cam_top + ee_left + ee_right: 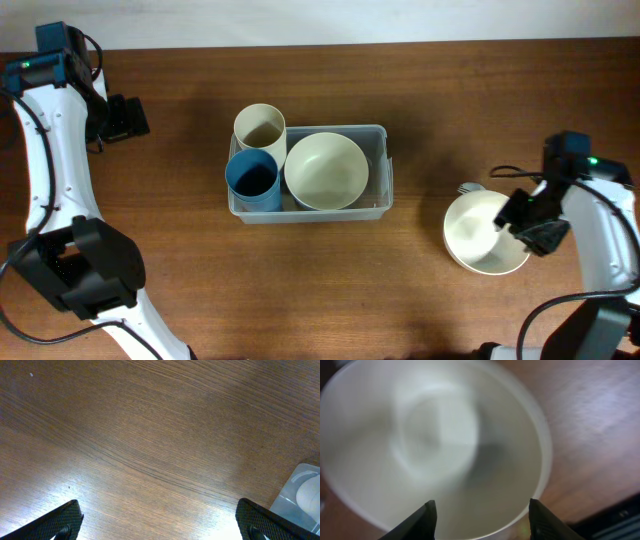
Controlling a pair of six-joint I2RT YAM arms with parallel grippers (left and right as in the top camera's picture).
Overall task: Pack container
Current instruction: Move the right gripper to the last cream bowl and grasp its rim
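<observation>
Arms reach wide apart: left gripper (pixel 138 118), jaws fully spread, points down at the table (pixel 420 300), far left; right gripper (pixel 482 510) tilts over a white bowl (pixel 480 238) at right, jaws half open, not yet gripping. Container (pixel 384 165) sits at centre.

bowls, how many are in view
2: a cream bowl inside the container, and a white bowl at the right gripper. Nested ones could be hidden.

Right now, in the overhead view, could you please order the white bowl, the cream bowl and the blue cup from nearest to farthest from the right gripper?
1. white bowl, under the right gripper, outside the container.
2. cream bowl, in the container's right half.
3. blue cup, at the container's left end.
</observation>
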